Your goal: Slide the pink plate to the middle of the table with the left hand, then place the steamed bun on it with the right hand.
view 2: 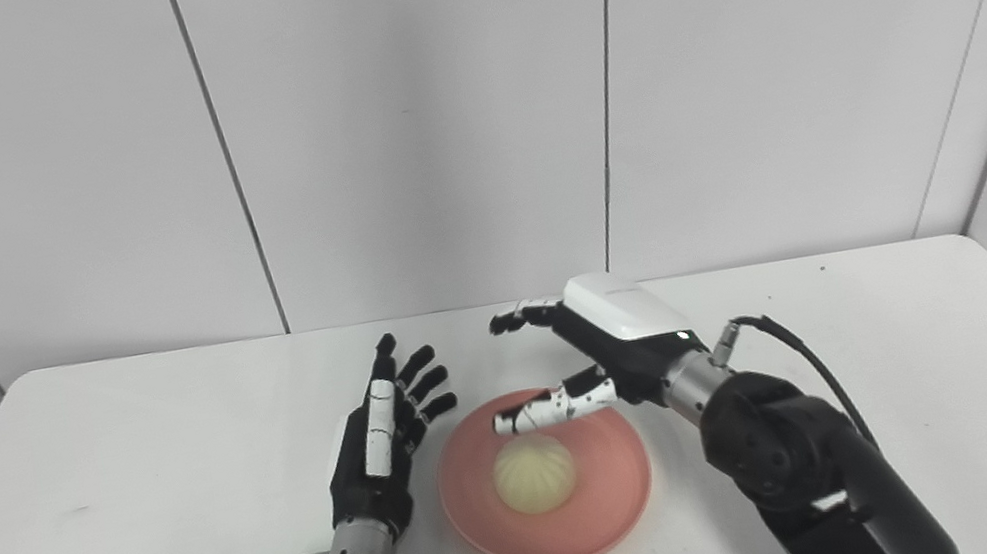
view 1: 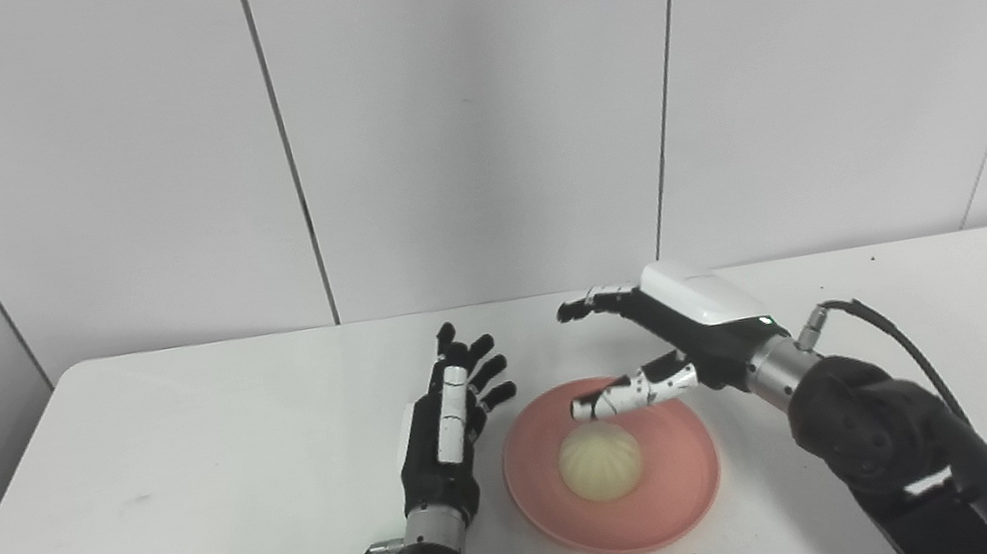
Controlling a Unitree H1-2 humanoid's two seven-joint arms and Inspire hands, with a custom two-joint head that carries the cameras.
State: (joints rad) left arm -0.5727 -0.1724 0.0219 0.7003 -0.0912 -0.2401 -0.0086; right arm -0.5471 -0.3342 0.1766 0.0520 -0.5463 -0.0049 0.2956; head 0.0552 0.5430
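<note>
The pink plate (view 1: pixel 665 501) lies on the white table near the front middle. The pale steamed bun (view 1: pixel 600 463) sits on it, a little left of the plate's centre. My right hand (view 1: pixel 667 338) hovers over the plate's far edge, open, with its thumb just above the bun and its fingers spread and pointing left. It holds nothing. My left hand (view 1: pixel 452 416) is open just left of the plate, edge-on with fingers pointing away, apart from the rim.
The white table (view 1: pixel 187 494) stretches to the left and right of the plate. Grey wall panels stand right behind the table's far edge. A cable (view 1: pixel 879 331) loops off the right wrist.
</note>
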